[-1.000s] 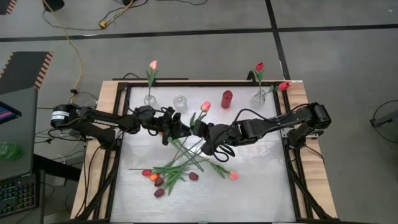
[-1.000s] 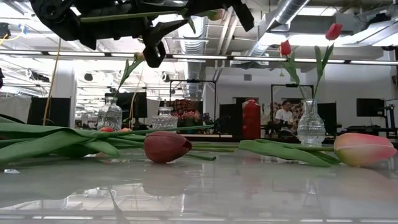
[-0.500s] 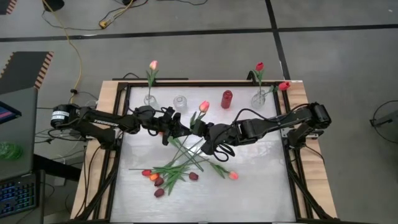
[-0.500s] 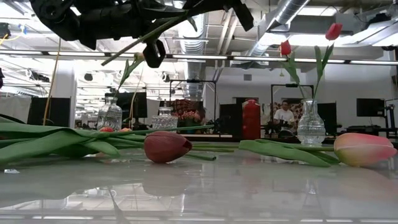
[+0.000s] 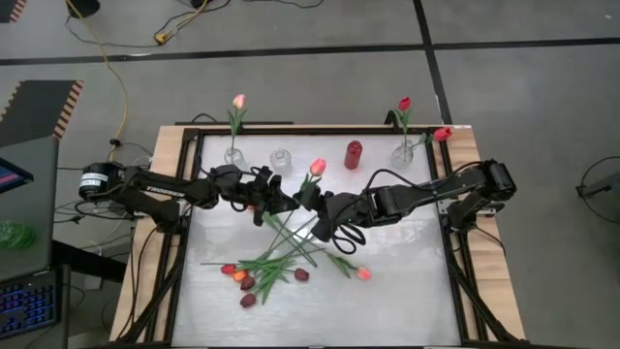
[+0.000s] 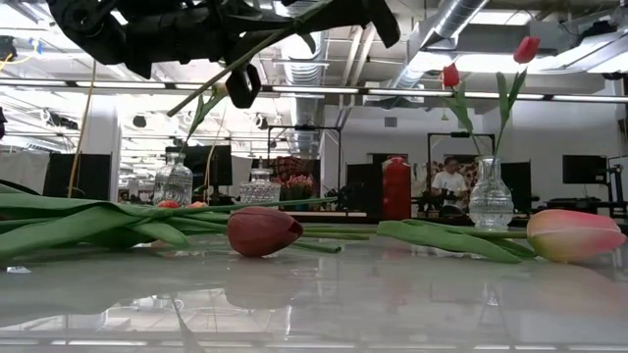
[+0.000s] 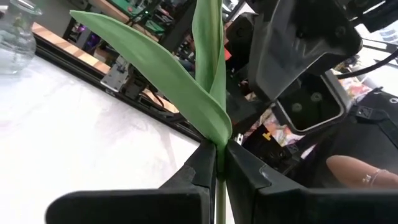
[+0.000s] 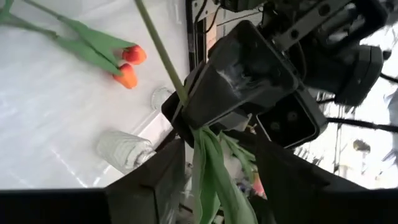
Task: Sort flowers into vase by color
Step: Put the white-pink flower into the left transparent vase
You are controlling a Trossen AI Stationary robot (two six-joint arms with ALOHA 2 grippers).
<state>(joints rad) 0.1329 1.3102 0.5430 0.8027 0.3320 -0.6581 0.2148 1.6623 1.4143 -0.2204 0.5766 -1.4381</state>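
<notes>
Held flower: a pink tulip (image 5: 319, 167) is lifted over the counter (image 5: 417, 291), its stem running down between both arms.
Left tool (image 7: 219, 163): clenched on the stem just below the leaf base – the wrist view shows both fingers pressed against it.
Right tool (image 5: 312, 199): meets the same stem from the other side; its fingers look spread around the leaves, not pinching.
Remaining flowers (image 5: 266, 271): piled on the counter's near half; vases (image 5: 402, 153) stand along the far edge.
Handling: light and springy – the thin stem probably bends and swings.
Where to grip: low on the bare stem; leaves and head would likely crush or slip.
</notes>
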